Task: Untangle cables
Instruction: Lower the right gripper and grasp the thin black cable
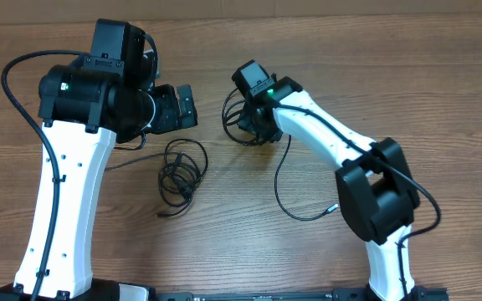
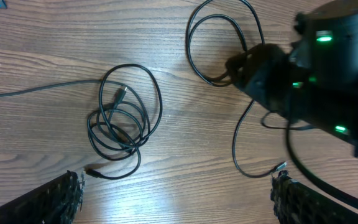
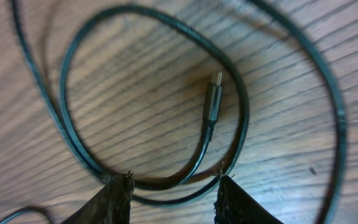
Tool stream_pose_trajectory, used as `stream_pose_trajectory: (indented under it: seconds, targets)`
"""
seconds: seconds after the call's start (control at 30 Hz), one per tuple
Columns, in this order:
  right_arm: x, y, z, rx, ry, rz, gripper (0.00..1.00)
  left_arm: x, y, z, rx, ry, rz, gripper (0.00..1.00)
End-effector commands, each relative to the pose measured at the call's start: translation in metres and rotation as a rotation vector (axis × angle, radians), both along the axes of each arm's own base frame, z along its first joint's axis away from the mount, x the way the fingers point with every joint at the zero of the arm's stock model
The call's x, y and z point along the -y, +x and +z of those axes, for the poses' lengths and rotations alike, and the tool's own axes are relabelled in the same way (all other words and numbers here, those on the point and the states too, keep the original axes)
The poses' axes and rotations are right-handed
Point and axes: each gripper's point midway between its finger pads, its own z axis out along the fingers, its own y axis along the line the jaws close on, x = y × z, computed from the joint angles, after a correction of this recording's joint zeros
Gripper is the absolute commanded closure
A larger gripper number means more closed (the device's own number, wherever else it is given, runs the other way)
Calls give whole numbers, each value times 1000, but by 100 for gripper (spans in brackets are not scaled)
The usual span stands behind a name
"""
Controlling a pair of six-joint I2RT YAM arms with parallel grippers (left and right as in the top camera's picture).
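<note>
At the middle of the tabletop (image 1: pixel 241 251) we see most of the cables (image 1: pixel 178 171) lying in a tangle. One loop (image 3: pixel 166 184) lies apart just to the right, its plug (image 3: pixel 213 102) inside it. The right gripper (image 3: pixel 174 180) straddles that loop, jaws half apart, pinching nothing. The left gripper (image 1: pixel 187 109) hangs released, beyond the tangle toward the far edge.

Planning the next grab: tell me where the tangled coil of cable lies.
Overhead view: the tangled coil lies on the table left of centre, a little toward the robot from the open left gripper.
</note>
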Motion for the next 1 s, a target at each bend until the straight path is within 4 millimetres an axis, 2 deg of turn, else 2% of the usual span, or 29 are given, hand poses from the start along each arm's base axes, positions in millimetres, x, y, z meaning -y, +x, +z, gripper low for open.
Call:
stream_pose_trajectory:
  seconds: [0.0, 0.23, 0.53, 0.67, 0.97]
  targets:
    - [-7, -7, -18, -24, -18, 4, 56, 3, 0, -3, -12, -6, -15, 0]
    - [-10, -14, -37, -62, -34, -9, 57, 3, 0, -3, -11, -6, -15, 0]
    - [-11, -11, -37, -54, -30, -9, 58, 3, 1, -3, -11, -6, -15, 0]
    - [-8, -16, -39, -73, -43, -10, 60, 3, 1, -3, -10, -6, -15, 1]
    - [7, -32, -41, -147, -93, -26, 59, 3, 1, -3, -8, -6, -15, 1]
